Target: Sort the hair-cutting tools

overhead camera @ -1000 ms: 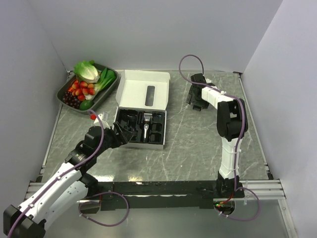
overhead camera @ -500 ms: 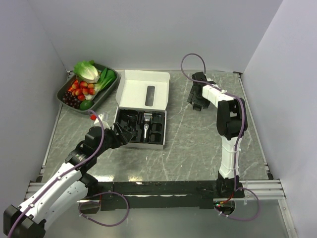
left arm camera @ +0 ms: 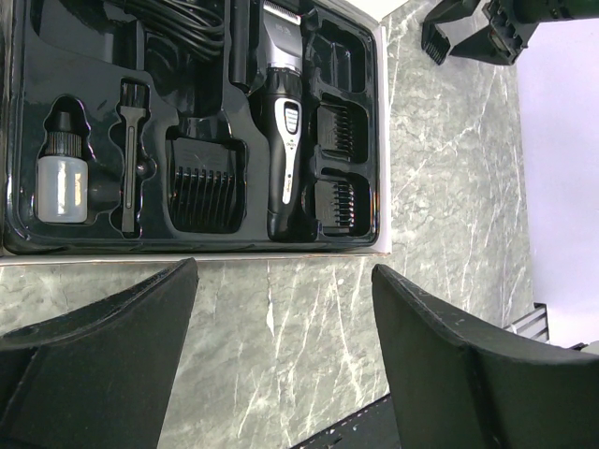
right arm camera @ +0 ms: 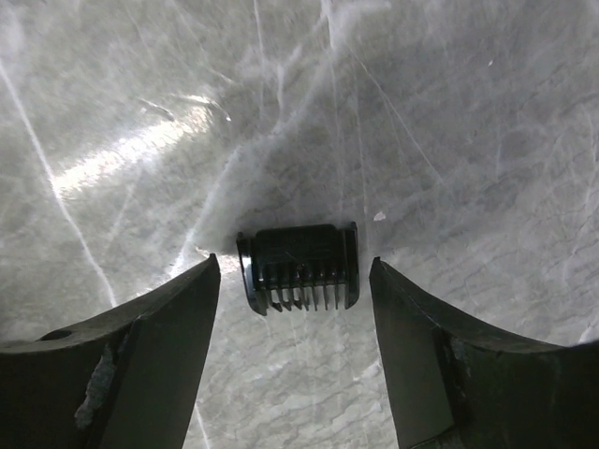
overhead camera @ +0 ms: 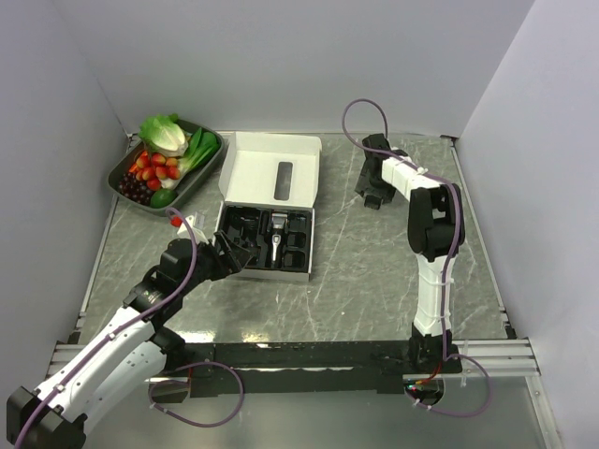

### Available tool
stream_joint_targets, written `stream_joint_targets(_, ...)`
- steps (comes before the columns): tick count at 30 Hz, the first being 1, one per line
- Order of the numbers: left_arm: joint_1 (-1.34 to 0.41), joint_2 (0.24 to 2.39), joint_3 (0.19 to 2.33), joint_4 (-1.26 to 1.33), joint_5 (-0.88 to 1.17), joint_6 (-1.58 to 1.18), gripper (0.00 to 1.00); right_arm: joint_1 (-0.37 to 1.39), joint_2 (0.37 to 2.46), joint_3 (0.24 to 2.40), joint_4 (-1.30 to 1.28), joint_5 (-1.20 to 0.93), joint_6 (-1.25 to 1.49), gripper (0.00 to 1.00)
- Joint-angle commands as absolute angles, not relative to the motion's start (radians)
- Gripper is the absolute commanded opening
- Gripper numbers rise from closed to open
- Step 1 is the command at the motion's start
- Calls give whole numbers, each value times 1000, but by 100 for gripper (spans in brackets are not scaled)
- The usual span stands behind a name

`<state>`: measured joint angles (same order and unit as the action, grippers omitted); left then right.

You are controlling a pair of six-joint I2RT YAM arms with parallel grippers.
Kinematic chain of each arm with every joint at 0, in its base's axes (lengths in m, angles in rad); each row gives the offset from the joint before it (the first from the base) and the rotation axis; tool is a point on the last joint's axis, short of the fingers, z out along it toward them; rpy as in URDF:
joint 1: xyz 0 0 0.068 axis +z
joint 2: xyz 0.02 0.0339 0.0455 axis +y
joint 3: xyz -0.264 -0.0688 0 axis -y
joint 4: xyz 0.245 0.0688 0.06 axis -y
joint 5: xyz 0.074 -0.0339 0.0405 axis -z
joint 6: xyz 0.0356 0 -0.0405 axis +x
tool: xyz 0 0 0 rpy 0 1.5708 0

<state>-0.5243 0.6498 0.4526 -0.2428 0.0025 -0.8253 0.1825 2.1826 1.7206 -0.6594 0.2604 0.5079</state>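
Note:
A black comb guard [right arm camera: 299, 267] lies flat on the marble table with its teeth pointing toward the camera. My right gripper [right arm camera: 293, 273] straddles it, open, with a gap on each side between fingers and guard. From above, the right gripper [overhead camera: 372, 190] is right of centre toward the back of the table. The black-and-silver clipper [left arm camera: 285, 140] sits in the black insert [left arm camera: 19, 112] with a brush [left arm camera: 131, 154], a small bottle [left arm camera: 64, 182] and comb guards [left arm camera: 206, 192]. My left gripper [left arm camera: 285, 309] hovers open and empty over bare table just in front of the insert.
The white box lid [overhead camera: 271, 168] lies open behind the black insert [overhead camera: 245, 251]. A tray of vegetables and fruit [overhead camera: 130, 165] stands at the far left corner. Grey walls close in the table on three sides.
The right gripper's jaws have narrowed a little around the comb guard and the wrist has shifted slightly. The left arm has not moved.

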Motion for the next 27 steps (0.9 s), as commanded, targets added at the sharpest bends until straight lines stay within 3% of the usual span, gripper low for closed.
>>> stream_joint_targets(1,-528,640,454,-192,15,-824,81,173,2183,1749,-683,265,520,78)
stream_joint_targets(18,-528,653,463,-181,21,-833,81,172,2233,1836,-778,261,535,82)
stream_joint_targets(27,-528,646,451,-170,28,-847,81,172,2247,1856,-821,252,534,76)
